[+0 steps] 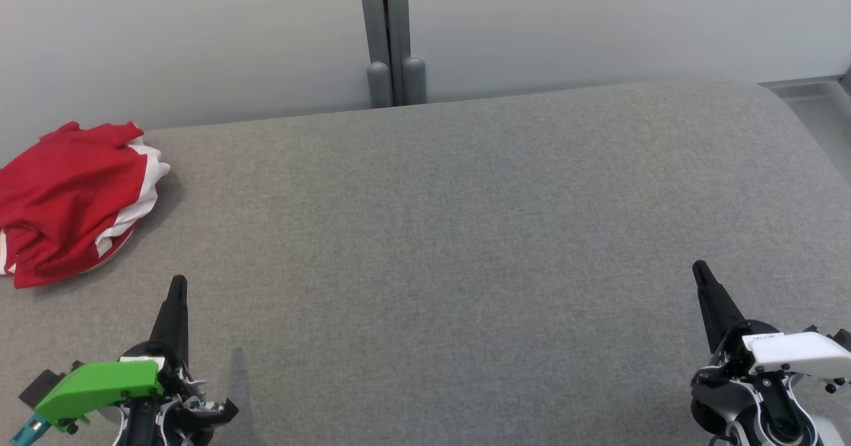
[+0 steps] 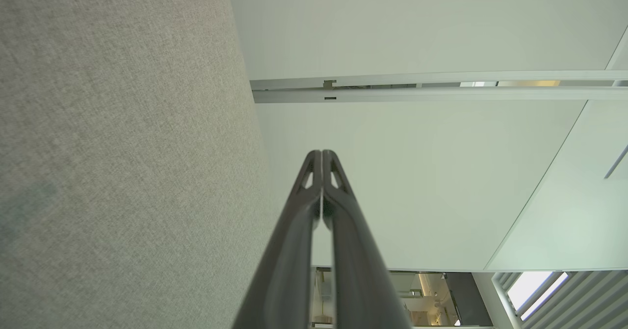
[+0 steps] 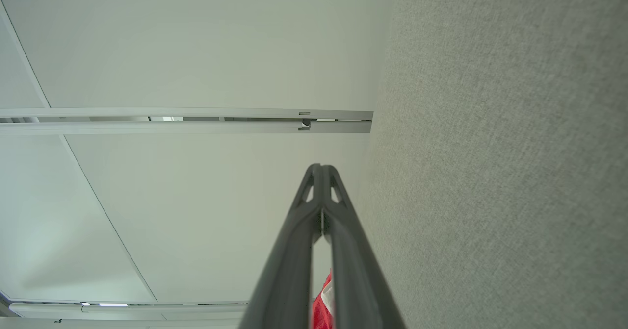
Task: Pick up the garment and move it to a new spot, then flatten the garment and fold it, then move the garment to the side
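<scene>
The wide grey fabric-covered counter (image 1: 465, 233) lies mostly bare before me, room enough, I judge, for spreading and folding. The crumpled red-and-white garment (image 1: 70, 200) sits heaped at ten o'clock by the left edge, not yet picked up. My left hand (image 1: 177, 281) rests at seven o'clock and my right hand (image 1: 698, 268) at five, both with fingers pressed together, holding nothing. My head view cuts off the heap at its left. My right wrist view catches a red sliver of it low between my fingers.
</scene>
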